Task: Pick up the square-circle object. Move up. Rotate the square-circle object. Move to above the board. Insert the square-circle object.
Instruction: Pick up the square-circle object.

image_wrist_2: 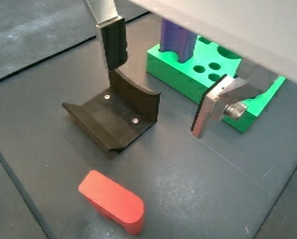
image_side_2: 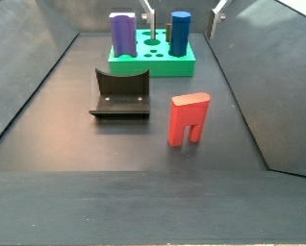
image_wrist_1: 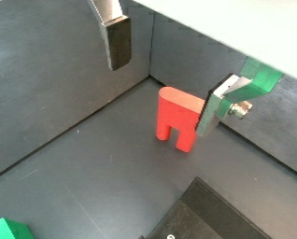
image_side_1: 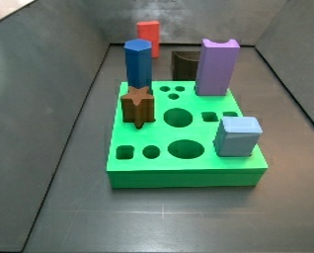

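The square-circle object (image_side_2: pixel 187 119) is a red block standing upright on two short legs on the dark floor, in front of the fixture and the board. It also shows in both wrist views (image_wrist_1: pixel 177 119) (image_wrist_2: pixel 111 198) and far back in a side view (image_side_1: pixel 148 33). The green board (image_side_1: pixel 146 153) (image_side_2: pixel 140 65) (image_wrist_2: pixel 186 82) holds several pieces. My gripper (image_wrist_1: pixel 167 79) (image_wrist_2: pixel 162 79) is open and empty, high above the floor, apart from the red block. Only its fingertips (image_side_2: pixel 149 13) show at the top of a side view.
On the board stand a purple block (image_side_1: pixel 218 67) (image_side_2: pixel 122 34), a blue prism (image_side_1: pixel 137 61) (image_side_2: pixel 180 34), a brown star block (image_side_1: pixel 137 106) and a light-blue cube (image_side_1: pixel 238 135). The dark fixture (image_side_2: pixel 121 94) (image_wrist_2: pixel 114 117) stands between board and red block. Grey walls enclose the floor.
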Available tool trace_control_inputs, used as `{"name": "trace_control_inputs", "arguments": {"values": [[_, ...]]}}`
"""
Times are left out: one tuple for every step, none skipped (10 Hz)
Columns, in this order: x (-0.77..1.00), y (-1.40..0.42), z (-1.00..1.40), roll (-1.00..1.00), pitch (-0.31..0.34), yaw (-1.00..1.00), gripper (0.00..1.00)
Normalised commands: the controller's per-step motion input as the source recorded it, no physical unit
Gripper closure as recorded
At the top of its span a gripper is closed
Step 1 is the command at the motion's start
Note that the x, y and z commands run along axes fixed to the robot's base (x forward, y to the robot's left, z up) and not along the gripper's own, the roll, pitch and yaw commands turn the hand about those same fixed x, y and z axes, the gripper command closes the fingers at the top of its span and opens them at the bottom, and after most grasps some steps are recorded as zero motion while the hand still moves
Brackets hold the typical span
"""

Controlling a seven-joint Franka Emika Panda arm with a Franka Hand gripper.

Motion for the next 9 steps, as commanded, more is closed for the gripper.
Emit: {"name": "trace_control_inputs", "arguments": {"values": [[0.20,0.13,-0.13,0.00,0.000,0.09,0.00],[0.27,0.30,-0.27,0.06,-0.011,0.41,0.00],[0.26,0.32,-0.34,0.10,-0.050,0.54,0.00],[0.18,0.36,-0.40,0.11,-0.083,0.54,0.00],[0.00,0.44,-0.43,0.13,-0.156,0.51,0.00],[-0.09,0.43,-0.47,0.10,-0.203,0.45,0.00],[-0.23,0.34,-0.43,0.06,-0.160,0.18,0.00],[-0.26,0.32,-0.37,0.00,-0.117,0.01,0.00],[-0.31,0.27,-0.36,-0.02,-0.107,0.00,0.00]]}}
